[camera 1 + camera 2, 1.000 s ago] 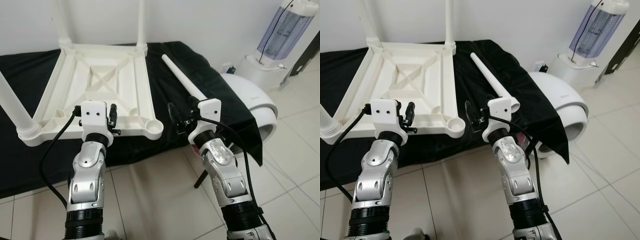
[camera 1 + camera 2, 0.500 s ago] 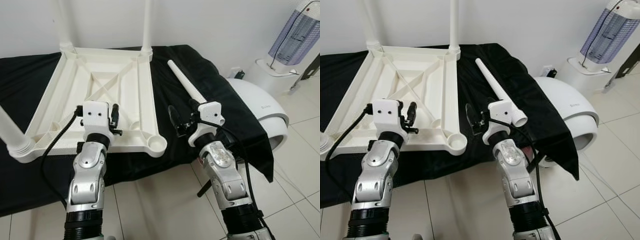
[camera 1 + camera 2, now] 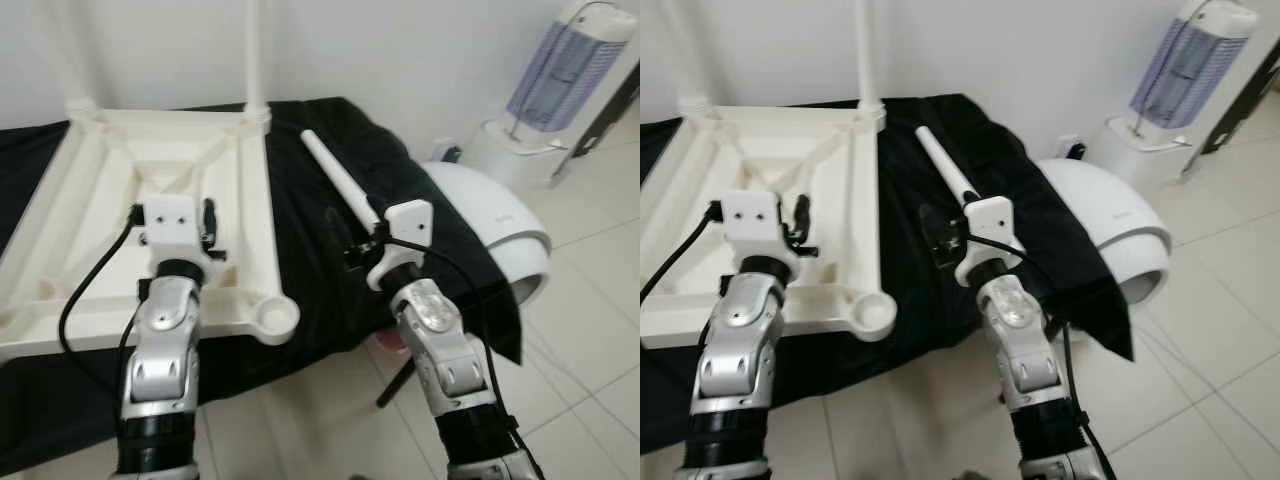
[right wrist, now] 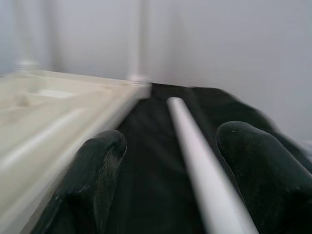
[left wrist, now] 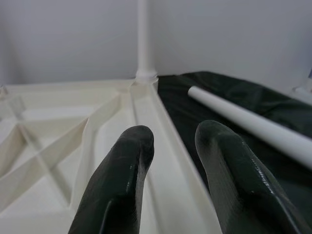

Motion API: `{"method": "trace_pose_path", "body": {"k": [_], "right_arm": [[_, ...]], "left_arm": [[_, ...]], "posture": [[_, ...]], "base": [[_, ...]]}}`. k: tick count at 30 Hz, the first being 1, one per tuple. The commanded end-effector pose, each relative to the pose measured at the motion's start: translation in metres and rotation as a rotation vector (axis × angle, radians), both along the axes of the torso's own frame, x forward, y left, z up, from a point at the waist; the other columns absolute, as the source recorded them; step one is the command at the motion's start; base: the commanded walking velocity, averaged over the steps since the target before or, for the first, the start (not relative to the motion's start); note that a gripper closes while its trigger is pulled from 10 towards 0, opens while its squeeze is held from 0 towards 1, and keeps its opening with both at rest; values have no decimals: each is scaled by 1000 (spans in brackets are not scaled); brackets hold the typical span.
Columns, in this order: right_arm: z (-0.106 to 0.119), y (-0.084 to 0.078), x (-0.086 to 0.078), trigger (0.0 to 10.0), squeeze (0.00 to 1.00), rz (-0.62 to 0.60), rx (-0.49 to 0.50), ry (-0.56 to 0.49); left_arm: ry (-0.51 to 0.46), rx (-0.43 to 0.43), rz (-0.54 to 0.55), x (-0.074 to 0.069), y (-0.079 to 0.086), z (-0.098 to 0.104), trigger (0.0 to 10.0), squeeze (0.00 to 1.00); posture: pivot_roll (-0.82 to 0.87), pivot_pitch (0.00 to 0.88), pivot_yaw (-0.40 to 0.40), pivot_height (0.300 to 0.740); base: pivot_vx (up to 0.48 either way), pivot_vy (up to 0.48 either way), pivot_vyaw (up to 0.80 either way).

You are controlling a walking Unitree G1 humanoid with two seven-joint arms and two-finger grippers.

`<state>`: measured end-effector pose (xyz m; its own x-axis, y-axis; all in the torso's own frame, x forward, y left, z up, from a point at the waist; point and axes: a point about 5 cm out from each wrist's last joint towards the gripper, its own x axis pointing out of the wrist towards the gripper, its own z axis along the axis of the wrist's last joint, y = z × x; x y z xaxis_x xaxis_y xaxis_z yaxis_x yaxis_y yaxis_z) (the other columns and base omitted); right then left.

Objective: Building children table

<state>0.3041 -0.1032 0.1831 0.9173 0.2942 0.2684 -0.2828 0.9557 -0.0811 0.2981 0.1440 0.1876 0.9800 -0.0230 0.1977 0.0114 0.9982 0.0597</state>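
Note:
The white children's table [image 3: 110, 200] lies upside down on a black cloth [image 3: 320, 260]. A leg [image 3: 254, 55] stands upright in its far right corner, and the near right socket [image 3: 272, 320] is empty. A loose white leg [image 3: 335, 180] lies on the cloth to the right of the table. My right gripper [image 3: 940, 235] is open above that leg's thick end. In the right wrist view the leg [image 4: 195, 161] appears between the two fingers [image 4: 97, 175]. My left gripper [image 3: 207, 222] hovers open over the table's underside, its fingertips [image 5: 131, 156] empty.
A white rounded appliance [image 3: 490, 215] sits on the tiled floor just right of the cloth. A tall tower heater [image 3: 560, 80] stands behind it. A white wall runs close behind the table.
The view has shifted. My right gripper has moved forward to the loose leg's thick end and is still above it. My left gripper has reached farther over the table frame.

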Motion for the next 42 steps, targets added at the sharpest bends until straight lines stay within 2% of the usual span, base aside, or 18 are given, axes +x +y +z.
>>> {"method": "trace_pose_path", "body": {"k": [1, 10, 17, 26, 28, 30, 32, 33, 35, 36, 38, 39, 40, 42], "right_arm": [[5, 7, -1, 10000, 0, 23, 10, -21], [5, 8, -1, 10000, 0, 22, 11, -21], [5, 7, 0, 10000, 0, 19, 11, -22], [1, 8, 1, 10000, 0, 19, -14, 12], [-6, 8, 7, 10000, 0, 30, -31, 98], [-6, 8, 7, 10000, 0, 30, -31, 98], [-14, 8, 17, 10000, 0, 26, -61, 200], [-14, 8, 17, 10000, 0, 26, -61, 200], [-17, 4, 34, 10000, 0, -33, -90, 305], [-17, 4, 34, 10000, 0, -33, -90, 305], [-17, 4, 50, 10000, 0, -40, -111, 384], [-17, 4, 50, 10000, 0, -40, -111, 384], [-17, 6, 55, 10000, 1000, -13, -126, 412], [-17, 8, 58, 10000, 1000, 9, -135, 428]], "left_arm": [[-2, 4, 28, 0, 7, 1, 10000, 0], [0, 6, 30, 1, 8, 1, 10000, 0], [23, -2, 37, 2, 8, -2, 10000, 0], [72, 35, -54, 1, 4, -9, 10000, 0], [86, 74, -179, -3, 1, -8, 10000, 0], [86, 74, -179, -3, 1, -8, 10000, 0], [88, 128, -301, -7, 2, -2, 10000, 0], [88, 128, -301, -7, 2, -2, 10000, 0], [78, 169, -351, -9, 5, 6, 10000, 0], [78, 169, -351, -9, 5, 6, 10000, 0], [63, 179, -352, -8, 8, 12, 10000, 0], [63, 179, -352, -8, 8, 12, 10000, 0], [57, 181, -352, -8, 8, 15, 10000, 0], [53, 182, -353, -8, 7, 16, 10000, 0]], "posture": [[82, 51, -76, 740], [82, 53, -75, 740], [79, 53, -71, 740], [69, 53, -60, 740], [67, 55, -58, 740], [67, 55, -58, 740], [66, 59, -56, 740], [66, 59, -56, 740], [65, 65, -54, 740], [65, 65, -54, 740], [71, 70, -55, 740], [71, 70, -55, 740], [70, 75, -57, 740], [70, 75, -57, 740]], "base": [[296, 0, 0], [290, 0, 0], [0, 0, 0], [0, 0, 0], [0, 0, 0], [0, 0, 0], [0, 0, 0], [0, 0, 0], [0, 0, 0], [0, 0, 0], [0, 0, 0], [0, 0, 0], [0, 0, 0], [0, 0, 0]]}}
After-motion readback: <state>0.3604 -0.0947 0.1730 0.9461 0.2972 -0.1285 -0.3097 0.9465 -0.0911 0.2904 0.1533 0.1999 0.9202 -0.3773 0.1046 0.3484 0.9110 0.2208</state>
